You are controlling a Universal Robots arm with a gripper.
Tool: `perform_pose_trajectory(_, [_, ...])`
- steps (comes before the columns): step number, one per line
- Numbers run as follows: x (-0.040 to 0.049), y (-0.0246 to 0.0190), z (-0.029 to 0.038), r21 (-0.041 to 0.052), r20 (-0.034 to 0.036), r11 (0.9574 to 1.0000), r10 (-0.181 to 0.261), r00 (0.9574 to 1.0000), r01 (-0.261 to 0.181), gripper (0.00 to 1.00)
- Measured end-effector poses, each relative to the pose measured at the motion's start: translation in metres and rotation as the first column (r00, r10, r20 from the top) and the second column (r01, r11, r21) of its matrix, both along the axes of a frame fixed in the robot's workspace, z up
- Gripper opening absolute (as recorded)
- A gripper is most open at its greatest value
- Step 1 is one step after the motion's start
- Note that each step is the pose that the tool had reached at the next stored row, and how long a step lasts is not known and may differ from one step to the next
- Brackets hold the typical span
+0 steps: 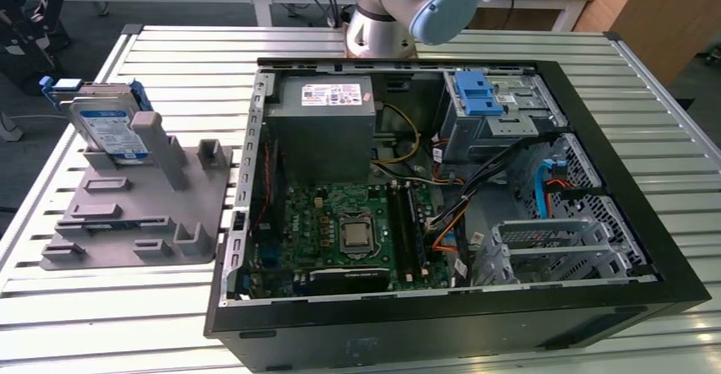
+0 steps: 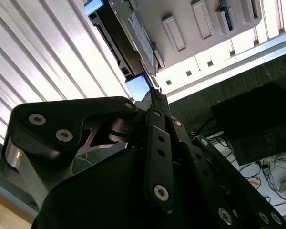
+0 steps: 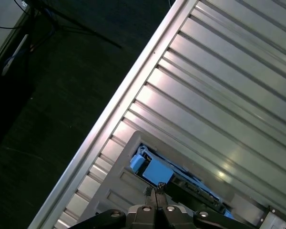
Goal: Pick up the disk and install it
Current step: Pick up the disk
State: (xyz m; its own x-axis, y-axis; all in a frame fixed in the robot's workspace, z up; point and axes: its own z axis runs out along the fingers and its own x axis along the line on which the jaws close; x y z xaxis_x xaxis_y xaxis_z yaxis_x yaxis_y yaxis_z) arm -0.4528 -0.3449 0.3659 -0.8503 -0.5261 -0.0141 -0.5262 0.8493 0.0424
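Disk point(image 1: 108, 131): on the exterior view's left, well apart from the open computer case point(image 1: 631, 247). It stands on edge in a slot of the grey holder block point(image 1: 124, 222), which sits on the slatted metal table point(image 1: 192, 62). Not yet picked up, nothing installed.

Look of it: flat silver-grey slab with the blue-and-white label on the broad face. Blue plastic rails run down both sides, with a blue tab at the top corner. Long axis reads as roughly upright, so only the thin top edge is offered upward.

Key relation: in the first wrist view the disk point(image 3: 155, 171) lies directly beyond the gripper point(image 3: 155, 191). Its top edge shows as a narrow band, blue tab at the near end, and the fingertips sit just short of that tab. No contact that I can see. In the second wrist view the gripper point(image 2: 155, 95) points the same way, with the disk point(image 2: 133, 33) edge-on past the fingertips and the holder block point(image 2: 200, 24) beside it.

Claw: fingers together, nothing between them (both wrist views agree).

Judgement: the gripper is lined up over the top edge, near the tabbed end rather than mid-edge.

Farther out: the case lies on its side with board and cabling exposed.
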Motion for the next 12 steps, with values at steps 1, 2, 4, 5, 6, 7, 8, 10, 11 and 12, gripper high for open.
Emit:
perform_pose_trajectory(1, [0.0,0.0,0.0,0.0,0.0001,1.0,0.002,1.0,-0.002,0.11])
perform_pose_trajectory(2, [0.0,0.0,0.0,0.0,0.0,1.0,0.003,1.0,-0.003,0.11])
perform_pose_trajectory(4, [0.0,0.0,0.0,0.0,0.0001,1.0,0.004,1.0,-0.004,0.11])
perform_pose_trajectory(5, [0.0,0.0,0.0,0.0,0.0,1.0,0.004,1.0,-0.004,0.11])
perform_pose_trajectory(6, [0.0,0.0,0.0,0.0,0.0001,1.0,0.004,1.0,-0.004,0.11])
perform_pose_trajectory(7, [0.0,0.0,0.0,0.0,0.0,1.0,0.004,1.0,-0.004,0.11])
perform_pose_trajectory(8, [0.0,0.0,0.0,0.0,0.0,1.0,0.004,1.0,-0.004,0.11])
perform_pose_trajectory(10, [0.0,0.0,0.0,0.0,0.0,1.0,0.004,1.0,-0.004,0.11])
perform_pose_trajectory(11, [0.0,0.0,0.0,0.0,0.0001,1.0,0.004,1.0,-0.004,0.11])
perform_pose_trajectory(12, [0.0,0.0,0.0,0.0,0.0001,1.0,0.004,1.0,-0.004,0.11])
